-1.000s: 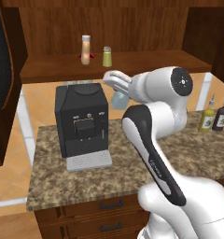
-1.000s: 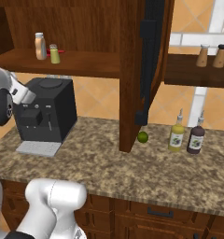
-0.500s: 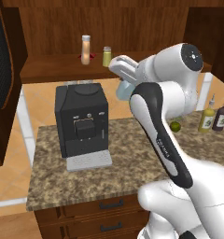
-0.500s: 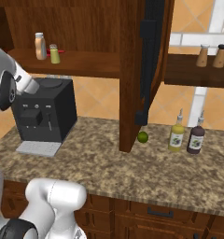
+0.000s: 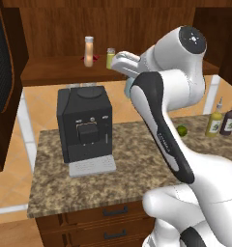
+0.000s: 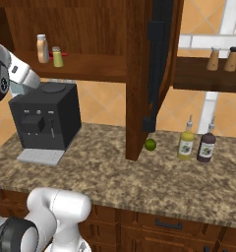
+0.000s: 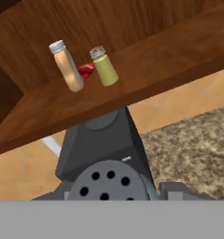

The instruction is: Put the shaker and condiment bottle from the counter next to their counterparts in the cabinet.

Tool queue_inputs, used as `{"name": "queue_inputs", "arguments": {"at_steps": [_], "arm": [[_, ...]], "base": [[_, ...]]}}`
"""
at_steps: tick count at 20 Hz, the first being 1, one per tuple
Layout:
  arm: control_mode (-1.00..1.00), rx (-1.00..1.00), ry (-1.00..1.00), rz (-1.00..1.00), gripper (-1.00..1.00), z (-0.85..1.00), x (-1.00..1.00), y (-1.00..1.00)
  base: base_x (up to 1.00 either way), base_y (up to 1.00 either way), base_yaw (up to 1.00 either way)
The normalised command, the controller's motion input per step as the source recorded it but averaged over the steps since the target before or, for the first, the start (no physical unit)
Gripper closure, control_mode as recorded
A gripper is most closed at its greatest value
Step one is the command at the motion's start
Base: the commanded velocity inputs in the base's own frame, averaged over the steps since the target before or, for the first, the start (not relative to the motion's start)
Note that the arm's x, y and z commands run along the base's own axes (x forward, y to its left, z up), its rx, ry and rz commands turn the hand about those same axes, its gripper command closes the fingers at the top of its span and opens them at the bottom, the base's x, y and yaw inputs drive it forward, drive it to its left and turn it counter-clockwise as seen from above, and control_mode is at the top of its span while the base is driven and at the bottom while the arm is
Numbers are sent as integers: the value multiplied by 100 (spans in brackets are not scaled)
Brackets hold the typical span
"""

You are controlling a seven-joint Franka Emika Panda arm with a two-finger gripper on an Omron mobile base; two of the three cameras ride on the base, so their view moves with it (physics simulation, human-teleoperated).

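So our gripper [image 5: 130, 83] is clamped on the shaker [image 7: 110, 181]: in the hand view we're looking straight down at its silvery holed cap, sitting right between the two dark finger tips [image 7: 174, 189], and in the left base view a bit of pale blue-grey body peeks out beside the arm. We've got it held up in the air in front of the black coffee machine [image 5: 85, 125], in front of and slightly below the cabinet [image 5: 55, 67] shelf edge. Up on that shelf the condiment bottle [image 7: 66, 66] is already standing, peach-orange with its white cap, right beside the yellow-green shaker [image 7: 103, 66], with the small red item [image 7: 86, 71] tucked just behind and between the two. Further out, the granite counter [image 6: 139, 172] carries the coffee machine at its left, a lime [image 6: 150, 144] near the cabinet's side wall, and the olive-yellow bottle [image 6: 186, 141] next to the dark brown bottle [image 6: 206, 144] over at the right. Two more shakers [image 6: 222, 58] sit on a separate shelf above those.
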Motion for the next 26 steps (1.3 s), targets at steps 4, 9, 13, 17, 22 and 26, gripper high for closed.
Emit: {"name": "queue_inputs", "arguments": {"at_steps": [4, 9, 13, 17, 22, 26], "arm": [[-100, -3, 0, 0, 100, 0, 1, -4], [-100, 0, -1, 0, 100, 3, 18, -9], [-100, 0, -3, 0, 100, 4, 26, -6], [-100, 0, -2, 0, 100, 4, 36, -7], [-100, 0, 0, 0, 100, 1, 37, 0], [-100, 0, 0, 0, 100, 8, 41, 0]], "base": [[0, 0, 0], [0, 0, 0], [0, 0, 0], [0, 0, 0], [0, 0, 0], [0, 0, 0]]}}
